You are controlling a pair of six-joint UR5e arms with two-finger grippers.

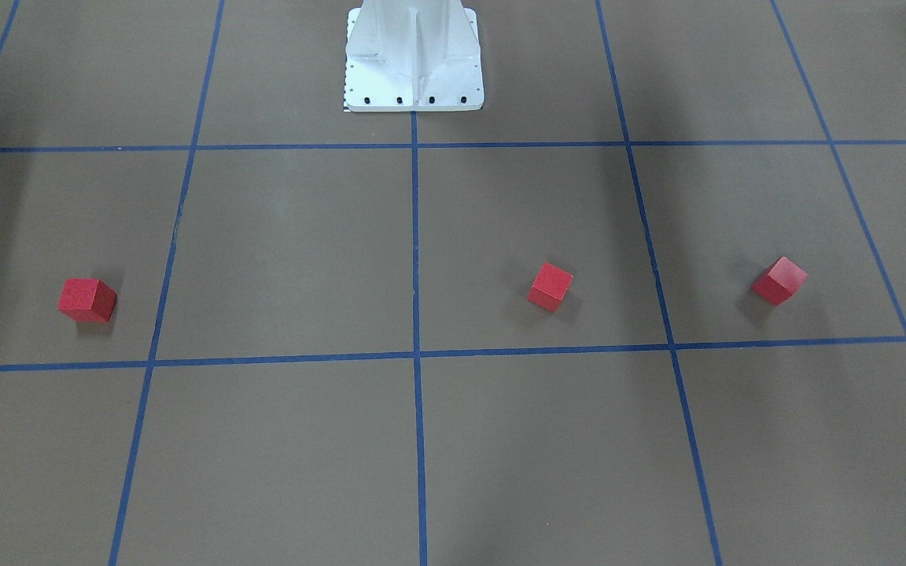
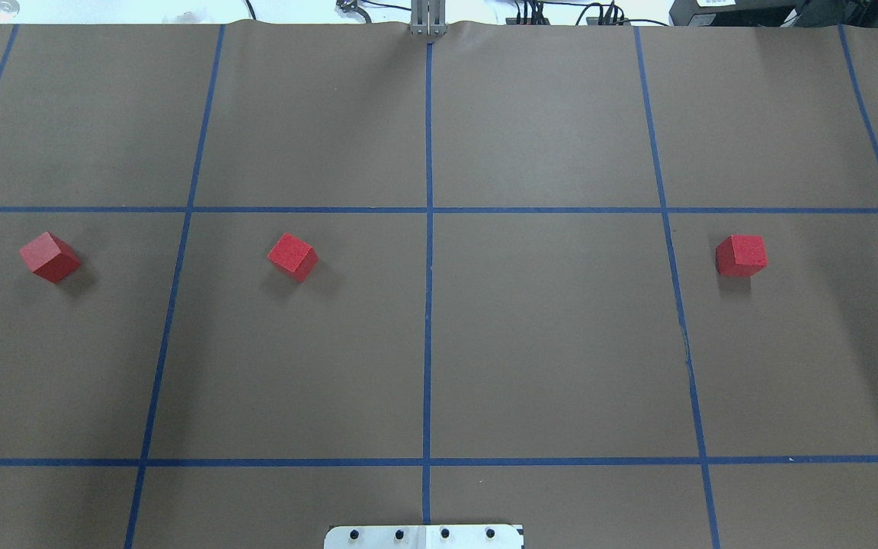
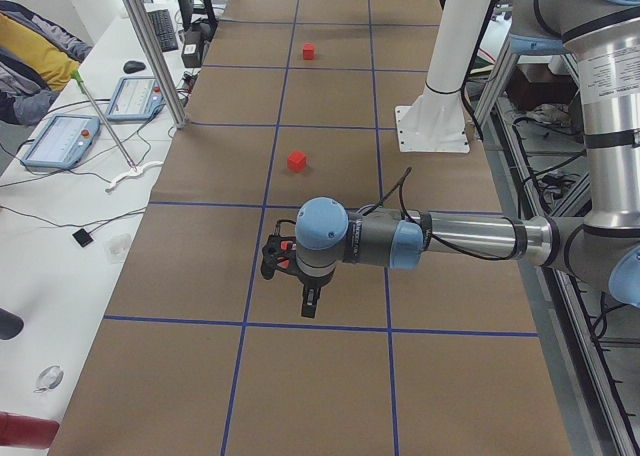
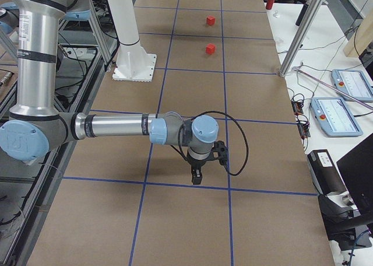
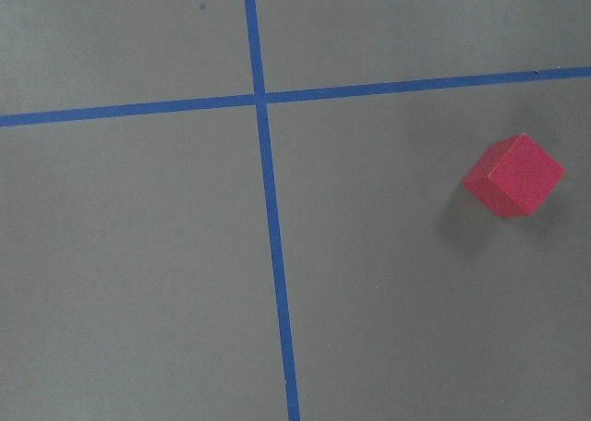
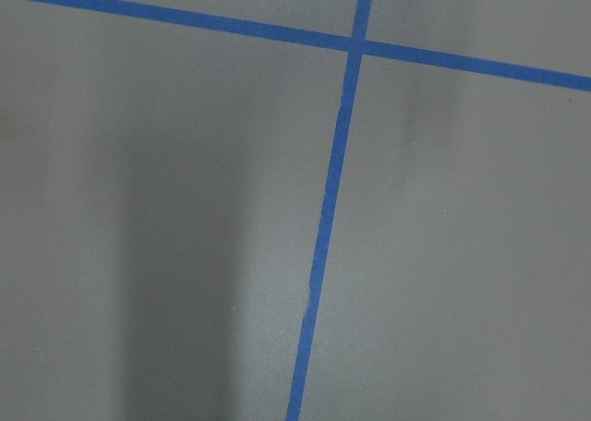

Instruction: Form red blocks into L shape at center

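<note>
Red blocks point(image 2: 293, 257) sit well apart on blue-taped brown floor point(image 2: 553, 343).

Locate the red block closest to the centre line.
In the overhead view that red block sits left of the central tape line, between it and the far-left block.

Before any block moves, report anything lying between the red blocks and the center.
Only one thing: in the overhead view the middle block sits on the straight line from the far-left block to the center. The middle block's own path is open, and the right block crosses only flat blue tape.
</note>
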